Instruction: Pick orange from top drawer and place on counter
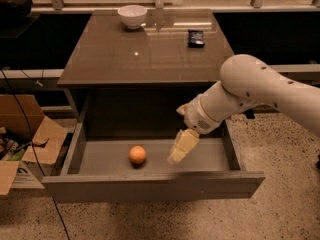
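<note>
The orange [137,154] lies on the floor of the open top drawer [150,186], left of its middle. The counter [145,49] is the glossy brown-grey cabinet top above it. My gripper [181,148] hangs from the white arm [250,91] inside the drawer, a little to the right of the orange and apart from it. It holds nothing that I can see.
A white bowl [132,15] stands at the counter's back left and a small dark packet [195,37] at its back right. Cardboard boxes [25,144] sit on the floor left of the cabinet. A speckled floor lies to the right.
</note>
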Robot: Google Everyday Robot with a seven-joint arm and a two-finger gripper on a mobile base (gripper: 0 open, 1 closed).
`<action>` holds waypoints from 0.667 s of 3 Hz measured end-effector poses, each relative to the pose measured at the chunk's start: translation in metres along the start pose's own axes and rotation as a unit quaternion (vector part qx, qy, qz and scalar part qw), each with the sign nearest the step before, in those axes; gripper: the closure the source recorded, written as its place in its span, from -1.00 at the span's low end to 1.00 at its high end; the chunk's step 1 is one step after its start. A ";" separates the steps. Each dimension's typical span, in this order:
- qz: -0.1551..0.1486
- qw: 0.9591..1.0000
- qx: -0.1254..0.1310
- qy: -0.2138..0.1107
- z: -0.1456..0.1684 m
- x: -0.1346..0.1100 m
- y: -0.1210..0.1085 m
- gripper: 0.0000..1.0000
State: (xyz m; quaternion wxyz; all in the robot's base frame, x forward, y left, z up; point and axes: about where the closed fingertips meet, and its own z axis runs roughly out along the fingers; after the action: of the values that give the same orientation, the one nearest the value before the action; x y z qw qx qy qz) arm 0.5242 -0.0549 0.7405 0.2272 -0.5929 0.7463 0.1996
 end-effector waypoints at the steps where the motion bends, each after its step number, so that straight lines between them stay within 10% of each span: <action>1: 0.008 1.000 -0.006 -0.025 0.037 -0.010 -0.004 -1.00; 2: 0.004 0.999 -0.012 -0.042 0.068 -0.026 -0.011 -1.00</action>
State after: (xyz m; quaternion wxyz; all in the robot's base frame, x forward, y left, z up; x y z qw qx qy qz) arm 0.5470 0.0022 0.6992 0.2509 -0.5837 0.7359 0.2340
